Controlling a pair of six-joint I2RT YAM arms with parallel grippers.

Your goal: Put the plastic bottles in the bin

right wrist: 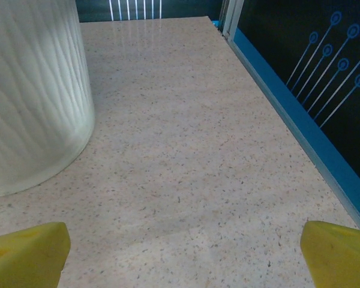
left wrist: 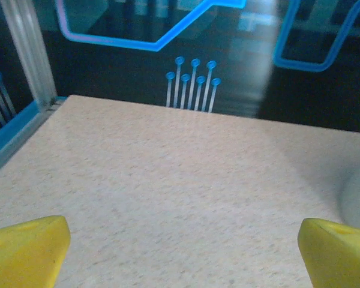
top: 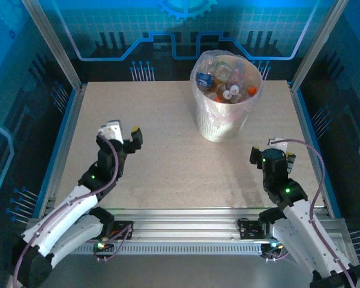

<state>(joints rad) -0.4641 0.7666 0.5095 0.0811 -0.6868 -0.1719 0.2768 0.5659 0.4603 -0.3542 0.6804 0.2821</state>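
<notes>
**A:** Bottles (top: 228, 81), where are they?

**B:** I'll start with the biggest thing. The table (top: 168, 168) is pale and speckled, with the two arms bolted at its near edge. The bin (top: 219, 126) stands on it close to the far edge, right of the middle. It is white with ribbed sides, and a clear bag is folded over its rim. The bottles are all inside it, heaped up to the rim. White and orange caps and a blue label show at the top of the heap.

**A:** And the arms?

**B:** The left gripper (top: 123, 133) hangs over the left half of the table, well apart from the bin and turned towards the far edge. The right gripper (top: 270, 149) is over the right side, nearer the near edge than the far one, with the bin ahead of it and to its left.

**A:** Is either one holding anything?

**B:** No. Both have their jaws spread wide with nothing between them. In the left wrist view the yellow fingertips (left wrist: 30, 249) sit at the two bottom corners with bare tabletop across the gap. The right wrist view shows the same, and there the bin's ribbed wall rises at the left, resting on the table and clear of the fingers.
</notes>
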